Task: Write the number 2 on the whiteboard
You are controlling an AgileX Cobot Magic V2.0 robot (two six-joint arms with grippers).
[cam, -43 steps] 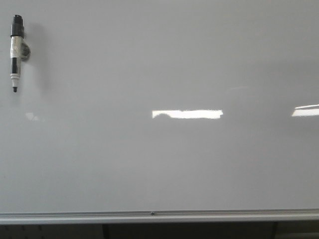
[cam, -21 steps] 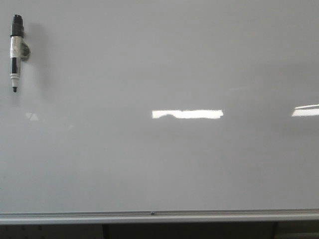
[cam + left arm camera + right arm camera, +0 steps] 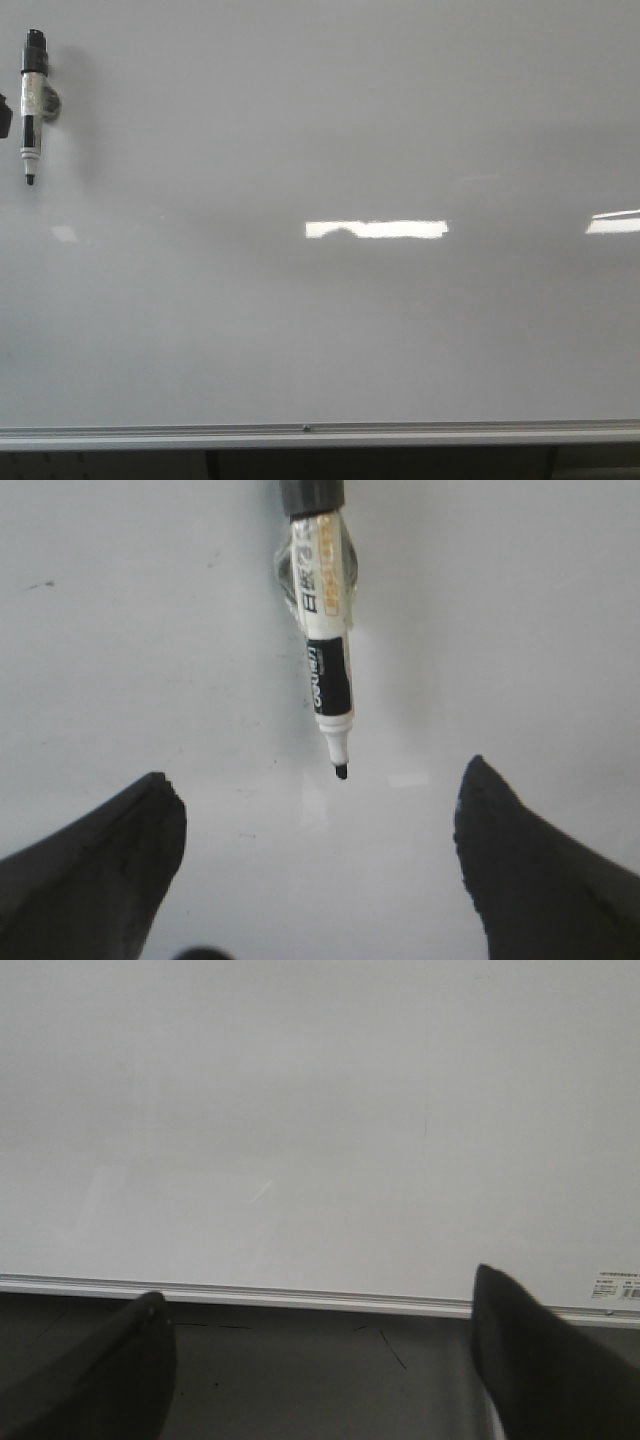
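Both pincers wide open, empty, left pincer [image 3: 315, 865] facing marker [image 3: 322, 620]

Left hand [image 3: 315, 865] and right hand [image 3: 320, 1360] both gape wide (each holding nothing).

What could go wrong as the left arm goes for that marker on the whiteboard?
1. The marker hangs tip down, uncapped, in a small holder on the whiteboard. A grab that nudges it might smear ink or knock it loose.
2. The left gripper is open with the marker's tip just ahead of it, so closing there could pinch the wet nib rather than the barrel.
3. No digit is on the board yet, and bright reflections could confuse a check of the writing.
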